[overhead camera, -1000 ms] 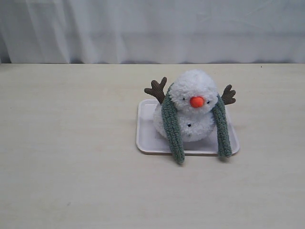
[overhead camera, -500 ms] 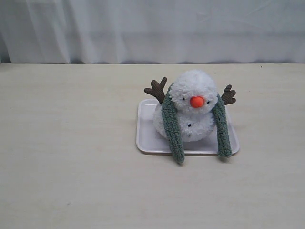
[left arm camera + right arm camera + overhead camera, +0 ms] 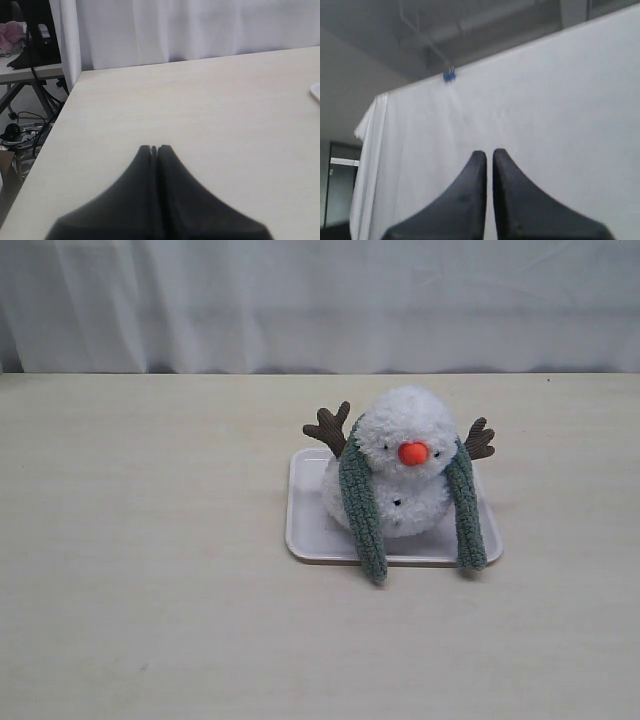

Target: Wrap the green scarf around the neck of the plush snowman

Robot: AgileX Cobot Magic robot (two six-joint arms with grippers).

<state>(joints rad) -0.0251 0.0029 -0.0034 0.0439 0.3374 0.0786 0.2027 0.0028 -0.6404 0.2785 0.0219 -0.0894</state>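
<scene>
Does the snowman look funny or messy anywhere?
A little. The green scarf is only draped behind the neck of the plush snowman. Its two ends dangle straight down the front, uncrossed, as far as the front edge of the white tray. Nothing looks spilled or broken.

Pale wood-grain table (image 3: pixel 150 590). White tray (image 3: pixel 305 525) flat on it, well apart from the left gripper (image 3: pixel 154 148), beyond its tips and off to one side. One green scarf (image 3: pixel 362 510) end reaches the tabletop past the tray's rim.
</scene>
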